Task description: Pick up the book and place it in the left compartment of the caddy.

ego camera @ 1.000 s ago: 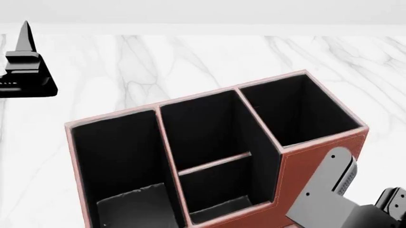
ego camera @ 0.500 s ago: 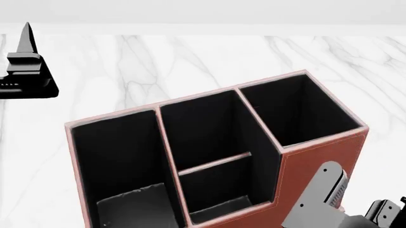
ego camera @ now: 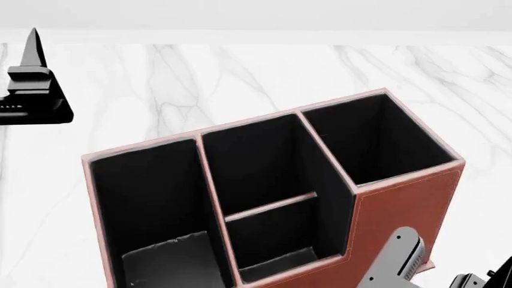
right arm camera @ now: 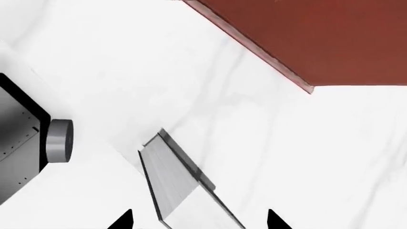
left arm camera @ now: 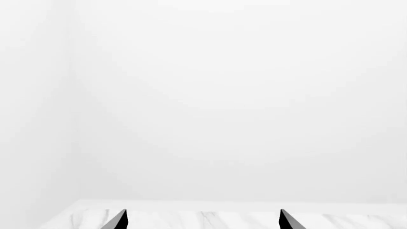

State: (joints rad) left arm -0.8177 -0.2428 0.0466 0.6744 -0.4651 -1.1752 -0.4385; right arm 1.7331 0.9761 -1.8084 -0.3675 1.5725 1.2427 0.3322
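The reddish-brown caddy (ego camera: 400, 204), black inside, stands in the middle of the head view. Its left compartment (ego camera: 148, 198) is empty, with a flat black floor. The caddy's outer wall also shows in the right wrist view (right arm camera: 330, 43). The book (right arm camera: 170, 179) shows only in the right wrist view, on the marble, with pale page edges and a thin dark cover edge. My right gripper (right arm camera: 198, 223) is open, with the book just ahead between the fingertips, not gripped. My left gripper (ego camera: 32, 81) is open and empty, held high at the far left, away from the caddy.
The caddy's middle section (ego camera: 268, 180) has a crossbar, and its taller right end section (ego camera: 372, 135) is empty. My right arm link (ego camera: 396, 264) is low beside the caddy's front right corner. A black and grey robot part (right arm camera: 38, 140) sits near the book. The marble table (ego camera: 240, 78) stretches behind.
My right arm has dropped lower and toward the bottom right edge of the head view. The left gripper and the caddy have not moved.
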